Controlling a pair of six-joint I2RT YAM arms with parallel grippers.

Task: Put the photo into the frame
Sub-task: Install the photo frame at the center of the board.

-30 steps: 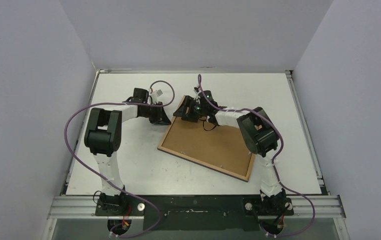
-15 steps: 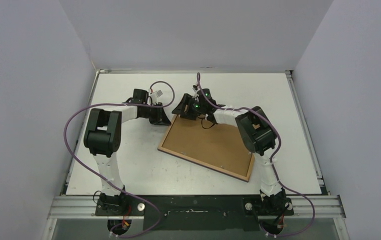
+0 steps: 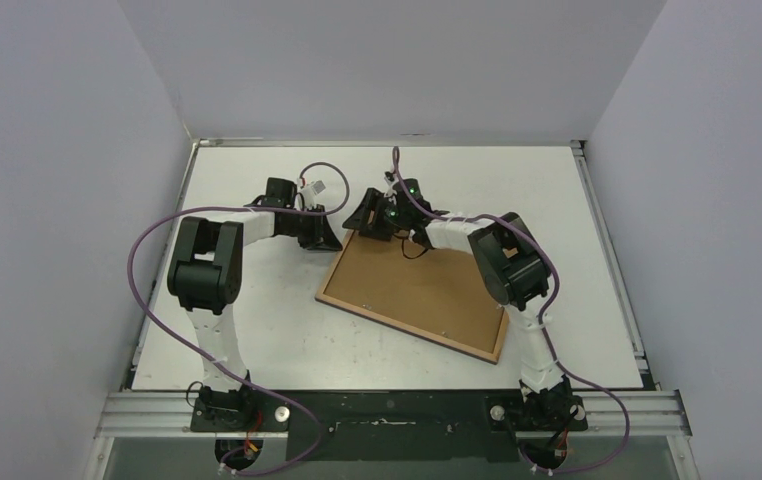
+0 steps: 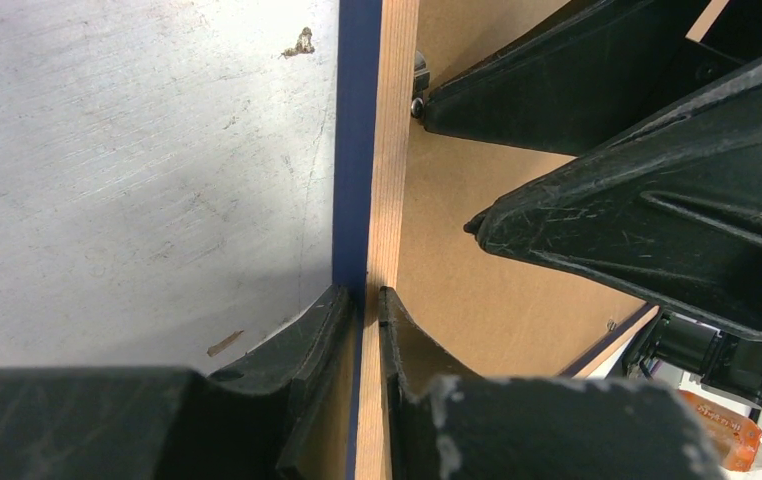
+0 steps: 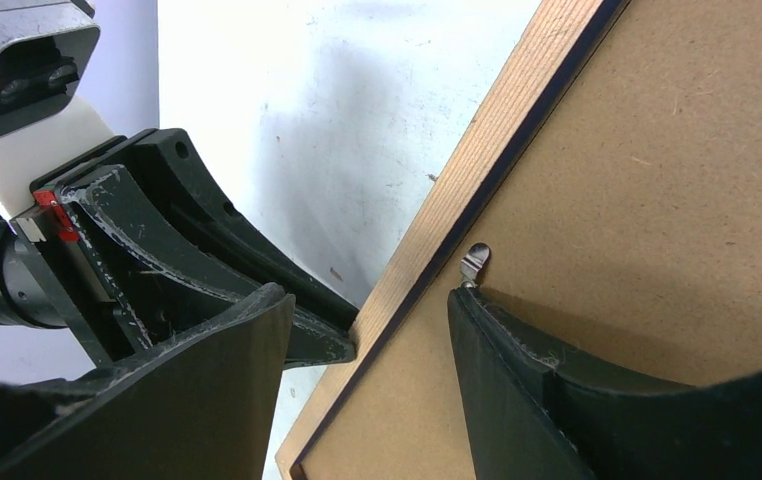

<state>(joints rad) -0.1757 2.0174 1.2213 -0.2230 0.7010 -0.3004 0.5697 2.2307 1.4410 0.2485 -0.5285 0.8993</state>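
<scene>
Seeing left gripper (image 4: 368, 300) pinching the frame (image 4: 376, 150) at its left edge, I note right gripper (image 5: 367, 345) spread astride that edge, beside a small clip (image 5: 473, 264).

- White worktop (image 3: 257, 330), scuffed, with small brown flecks (image 4: 302, 42).
- Brown backing board (image 3: 427, 285) lies flat just right of the worktop's middle, askew to its edges.
- Grey walls (image 3: 377, 60) along the far and side edges.
- Metal rail (image 3: 147, 412) along the near edge.

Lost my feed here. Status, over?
Left fingers clamped on frame edge. Right fingers open, astride same edge, by a turn clip. Frame back-up; photo not in view.
</scene>
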